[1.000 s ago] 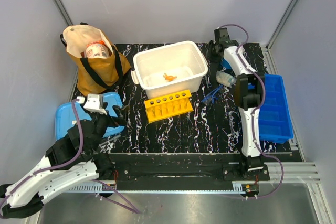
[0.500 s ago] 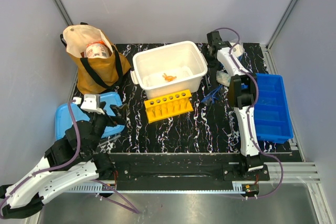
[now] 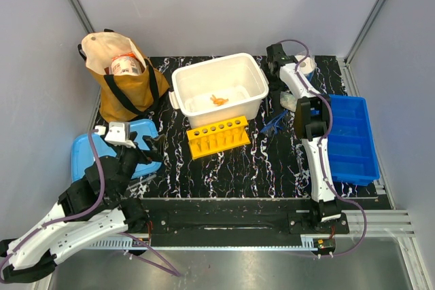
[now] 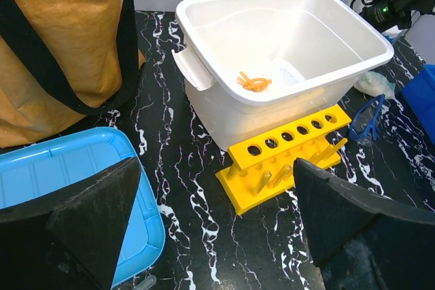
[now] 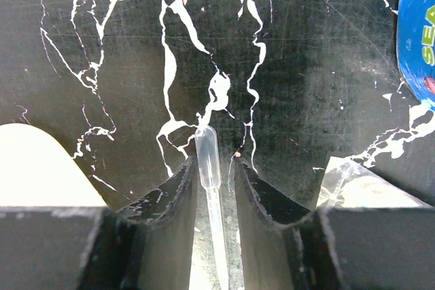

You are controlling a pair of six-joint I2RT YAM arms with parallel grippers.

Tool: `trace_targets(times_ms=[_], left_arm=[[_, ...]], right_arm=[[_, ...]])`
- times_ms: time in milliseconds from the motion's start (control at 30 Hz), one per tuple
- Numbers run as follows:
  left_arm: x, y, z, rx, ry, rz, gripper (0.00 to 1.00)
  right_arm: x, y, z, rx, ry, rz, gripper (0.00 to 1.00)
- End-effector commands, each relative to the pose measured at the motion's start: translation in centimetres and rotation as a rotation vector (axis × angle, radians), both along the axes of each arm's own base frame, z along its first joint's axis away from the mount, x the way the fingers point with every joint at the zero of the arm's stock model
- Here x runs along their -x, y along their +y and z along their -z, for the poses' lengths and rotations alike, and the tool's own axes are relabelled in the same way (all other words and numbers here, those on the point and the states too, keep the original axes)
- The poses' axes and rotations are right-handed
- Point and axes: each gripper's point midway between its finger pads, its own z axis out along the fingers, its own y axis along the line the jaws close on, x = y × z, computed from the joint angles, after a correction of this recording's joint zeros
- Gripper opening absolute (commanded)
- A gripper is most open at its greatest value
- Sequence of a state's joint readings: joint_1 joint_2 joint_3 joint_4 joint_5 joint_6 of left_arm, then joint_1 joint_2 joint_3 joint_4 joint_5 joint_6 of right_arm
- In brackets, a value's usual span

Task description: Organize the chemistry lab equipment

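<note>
Right wrist view: you've got a thin clear dropper (image 5: 207, 154) lying flat on the black marbled tabletop (image 5: 102, 45), bulb end pointing away from the camera.
Dropper vs pincer: it sits between the two fingers of the right pincer (image 5: 214, 166), roughly centred, with the stem running back under the wrist.
Right pincer state: set narrow, close on both sides, but there's a sliver of gap each side, so it's not pinching anything yet.
Handling: looks featherlight, soft and slick. The bulb would probably squash and pop out, so I'd take it on the stem just behind the bulb and squeeze gently.
Neighbour: a clear packet (image 5: 353, 185) lies just beside the right-hand finger, apart from the dropper.
Left pincer (image 4: 216, 168): spread wide, nothing in it, hanging over the blue lid (image 4: 61, 168).
</note>
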State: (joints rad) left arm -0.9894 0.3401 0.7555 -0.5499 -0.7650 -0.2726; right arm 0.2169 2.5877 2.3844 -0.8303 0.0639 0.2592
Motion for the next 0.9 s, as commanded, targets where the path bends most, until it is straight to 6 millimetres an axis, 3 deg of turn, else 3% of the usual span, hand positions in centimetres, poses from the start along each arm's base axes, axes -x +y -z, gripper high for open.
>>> trace_targets(times_ms=[0,200,300,400,633,867], left_arm=[[-0.2,0.3,-1.0,0.035,-0.035,-0.024,0.99],[-0.1,0.4,-1.0,0.041,-0.037,-0.026,0.99],[-0.1,0.4,-0.9,0.040,-0.035,-0.026,0.99],[-0.1,0.4,-0.9,0.040,-0.033,-0.023,0.99],[0.0,0.4,-0.9,0.050,-0.034,-0.020,0.99],[0.0,-0.1,-0.8,0.049,-0.029,0.002,0.99]], right_arm=[[-0.5,0.5,-0.1,0.009,-0.018,0.003,0.33],[-0.2,0.1,0.2,0.027,-0.011,0.015,0.24],[-0.5,-0.5,-1.1,0.053,-0.042,0.028,0.15],[-1.0,-0.6,-3.8,0.052,-0.098,0.036,0.12],[-1.8,-1.0,-12.6,0.016,-0.270,0.068,0.07],[0.7,-2.4,-18.3,-0.017,-0.340,0.126,0.07]])
